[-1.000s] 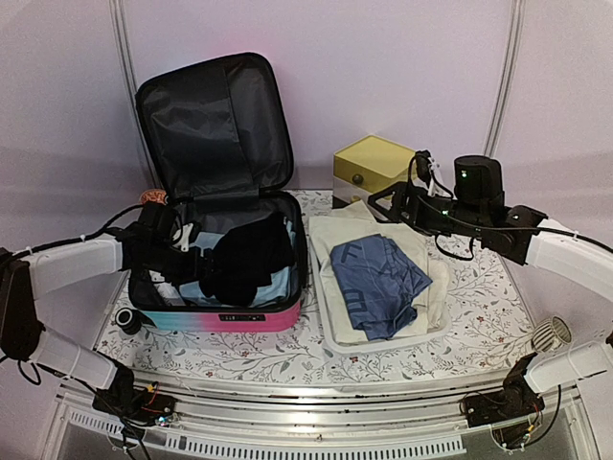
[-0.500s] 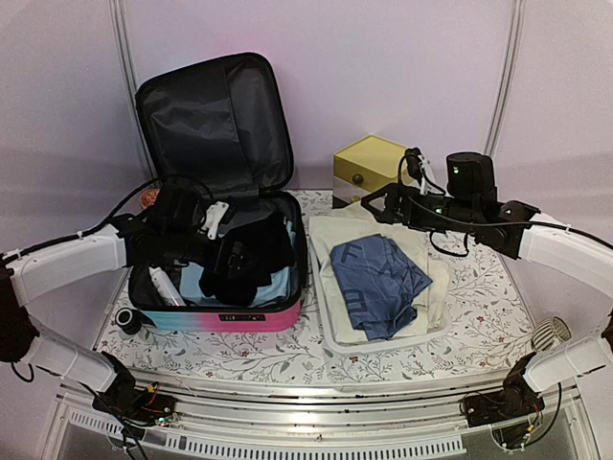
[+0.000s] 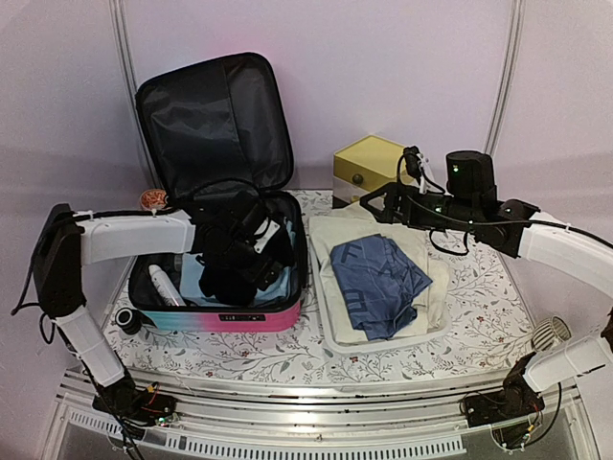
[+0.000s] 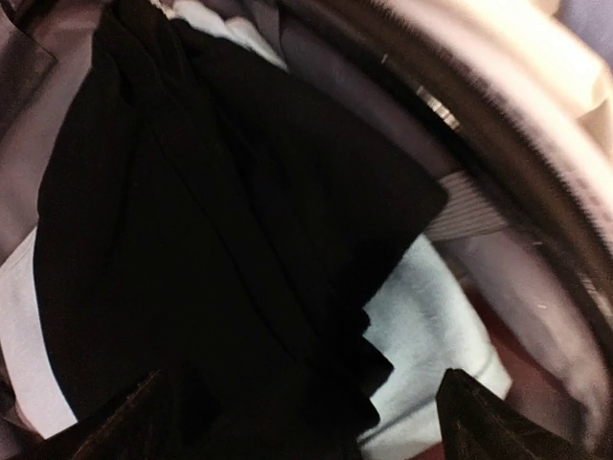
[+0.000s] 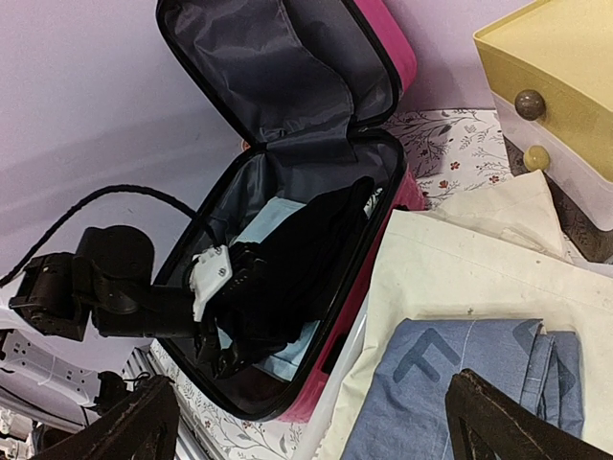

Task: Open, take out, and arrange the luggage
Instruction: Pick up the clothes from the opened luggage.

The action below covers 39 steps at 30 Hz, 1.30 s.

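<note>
The left wrist view is soft throughout: the luggage (image 4: 508, 163) rim smears into a dark band, and the left gripper (image 4: 306, 426) shows only two fingertips, cut by the bottom edge. From above, that gripper merges with the black garment (image 3: 228, 283), its tips indistinct. The right wrist view clips the yellow drawer box (image 5: 565, 96) and the blue garment (image 5: 460, 383) at its edges. A dark round thing (image 3: 127, 319) beside the luggage is too small to name.
</note>
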Motion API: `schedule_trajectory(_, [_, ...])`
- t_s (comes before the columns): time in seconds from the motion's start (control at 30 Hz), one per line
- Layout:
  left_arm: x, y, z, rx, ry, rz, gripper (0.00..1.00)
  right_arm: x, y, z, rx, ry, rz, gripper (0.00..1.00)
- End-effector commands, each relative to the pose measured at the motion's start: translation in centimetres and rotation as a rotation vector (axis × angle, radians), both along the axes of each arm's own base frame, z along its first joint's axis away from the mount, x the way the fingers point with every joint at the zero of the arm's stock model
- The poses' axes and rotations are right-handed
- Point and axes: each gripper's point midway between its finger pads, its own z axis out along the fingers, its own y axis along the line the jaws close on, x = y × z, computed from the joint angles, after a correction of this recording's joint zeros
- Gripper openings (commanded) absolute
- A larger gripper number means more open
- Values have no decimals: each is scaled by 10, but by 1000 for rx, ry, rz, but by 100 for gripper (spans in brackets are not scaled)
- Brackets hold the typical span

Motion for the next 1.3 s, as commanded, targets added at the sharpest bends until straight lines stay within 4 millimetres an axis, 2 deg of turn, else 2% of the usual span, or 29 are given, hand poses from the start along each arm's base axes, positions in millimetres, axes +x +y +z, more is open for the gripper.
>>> schedule_trajectory(0.0, [9, 11, -12, 100, -3, 58, 98, -2, -2, 2, -2, -12, 1, 99])
schedule_trajectory(0.1, [14, 10, -24, 118, 11, 87, 98, -3, -3, 3, -2, -15, -3, 99])
schedule_trajectory(0.2, [21, 7, -28, 115, 10, 123, 95, -4, -4, 2, -4, -14, -2, 99])
schedule_trajectory(0.33, [29, 10, -31, 143, -4, 179, 85, -5, -4, 2, -4, -14, -2, 99])
schedule_trajectory(0.5, [40, 24, -25, 172, -34, 262, 57, -6, -6, 3, -5, -16, -5, 99])
schedule_trajectory(0.67, [46, 32, -12, 135, -49, 299, 34, -6, -9, 1, -10, -16, -11, 99])
schedule_trajectory(0.73, [46, 27, -4, 102, -49, 285, 24, -5, -9, 0, -11, -14, -14, 99])
schedule_trajectory(0.83, [43, 17, 12, 35, -47, 245, 3, -5, -8, 0, -10, -11, -12, 99])
schedule_trajectory(0.87, [42, 15, 17, 16, -47, 233, 0, -5, -8, 0, -9, -10, -13, 99])
schedule_trajectory(1.03, [35, 10, 35, -44, -47, 205, 0, -5, -9, -1, -8, -5, -16, 99])
schedule_trajectory(1.27, [30, 10, 48, -79, -50, 192, 0, -6, -10, -1, -3, -3, -19, 99])
